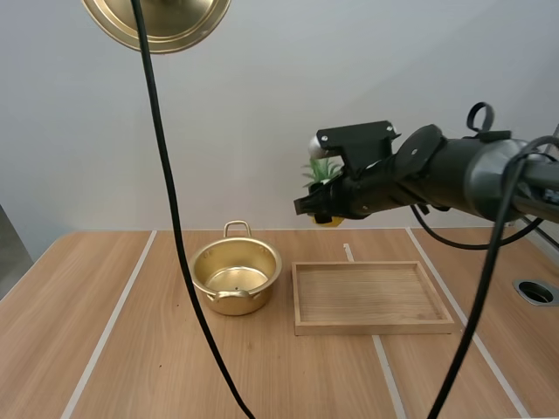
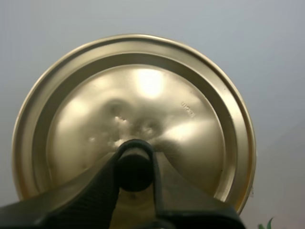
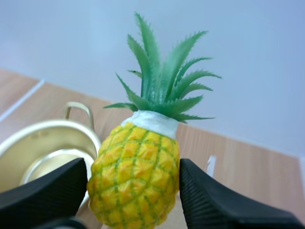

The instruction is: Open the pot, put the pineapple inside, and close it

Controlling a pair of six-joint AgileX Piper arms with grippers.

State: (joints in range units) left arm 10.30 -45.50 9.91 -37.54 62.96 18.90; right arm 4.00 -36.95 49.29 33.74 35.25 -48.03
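So the shiny gold metal pot (image 1: 236,278) is sitting open on the light wooden table (image 1: 105,349), just left of the shallow rectangular wooden tray (image 1: 371,328), close to it but not touching. Its round gold lid (image 2: 143,90) is way up in the air, above and to the left of the pot, and my left gripper (image 2: 135,168) is clamped on the lid's little black knob (image 2: 135,157), pinching it from both sides. The small yellow pineapple with the green leafy crown (image 3: 136,167) is off the table too, upright, squeezed between the ribbed black fingers (image 3: 219,200) of my right gripper (image 3: 133,188). In the high view that gripper hangs over the tray's left end, well above it, and from the right wrist the open pot sits just behind the pineapple.
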